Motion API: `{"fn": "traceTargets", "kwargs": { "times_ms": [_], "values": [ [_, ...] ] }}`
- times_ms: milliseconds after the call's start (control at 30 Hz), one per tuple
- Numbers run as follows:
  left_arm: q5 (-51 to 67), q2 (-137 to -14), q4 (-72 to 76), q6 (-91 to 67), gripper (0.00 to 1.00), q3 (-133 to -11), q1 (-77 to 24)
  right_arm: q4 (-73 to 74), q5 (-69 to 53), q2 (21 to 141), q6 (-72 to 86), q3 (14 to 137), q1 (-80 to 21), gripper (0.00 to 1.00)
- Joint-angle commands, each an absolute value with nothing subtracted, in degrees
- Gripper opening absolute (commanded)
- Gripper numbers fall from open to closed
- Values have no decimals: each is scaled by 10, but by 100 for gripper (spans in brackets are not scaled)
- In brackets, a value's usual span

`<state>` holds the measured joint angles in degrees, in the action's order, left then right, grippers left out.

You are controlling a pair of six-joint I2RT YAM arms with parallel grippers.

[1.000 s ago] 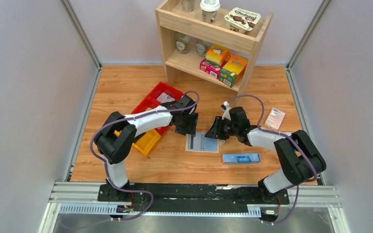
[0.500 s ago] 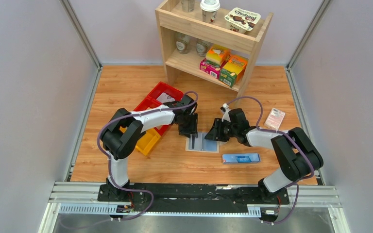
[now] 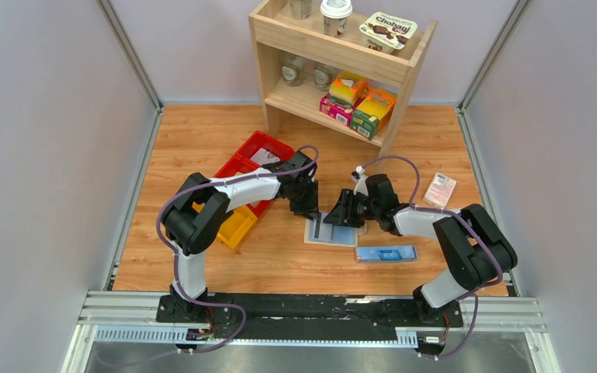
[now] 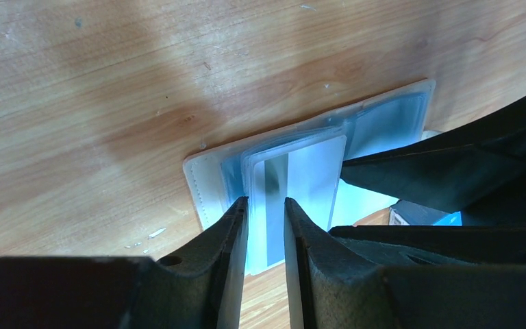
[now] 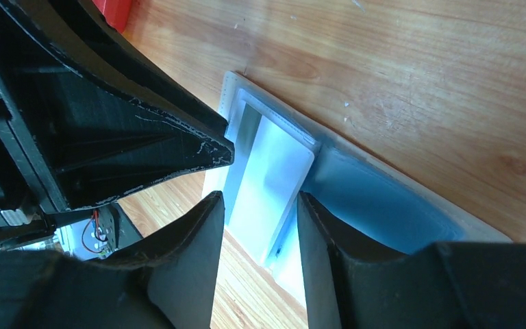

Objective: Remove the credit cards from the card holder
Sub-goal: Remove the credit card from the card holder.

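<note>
The card holder (image 3: 334, 236) lies open and flat on the wooden table, cream-edged (image 4: 202, 184) with pale blue lining (image 5: 397, 199). A pale card with a dark stripe (image 4: 301, 179) sticks partly out of a pocket; it also shows in the right wrist view (image 5: 268, 177). My left gripper (image 3: 308, 208) stands over the holder's left half, jaws a narrow gap apart (image 4: 266, 203) above the card, holding nothing. My right gripper (image 3: 342, 215) is over the right half, open (image 5: 260, 200), with the card's end showing between its fingertips.
A long narrow blue box (image 3: 385, 253) lies just right of the holder. A pink-white packet (image 3: 439, 189) is at the far right. Red bins (image 3: 253, 155) and a yellow bin (image 3: 235, 225) sit left. A wooden shelf (image 3: 342, 66) with groceries stands at the back.
The left gripper has partly closed over the card holder and the right gripper has opened a little wider. The holder has shifted slightly right and turned a little.
</note>
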<state>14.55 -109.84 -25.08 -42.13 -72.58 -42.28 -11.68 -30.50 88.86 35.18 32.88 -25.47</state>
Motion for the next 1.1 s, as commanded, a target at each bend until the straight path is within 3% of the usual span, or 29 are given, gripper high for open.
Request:
{"fn": "traceTargets", "kwargs": {
  "times_ms": [0,633,900,1067],
  "values": [
    [164,-1105,-236,-419,33,-732,-425,-156,-325,891,373,327,-258,46],
    [134,-1113,-275,-397,26,-741,-424,-239,-376,873,419,295,-258,17],
    [142,-1111,-271,-392,21,-741,-424,-257,-381,939,449,308,-258,19],
    [149,-1110,-265,-391,18,-739,-424,-302,-381,969,491,304,-258,26]
  ]
}}
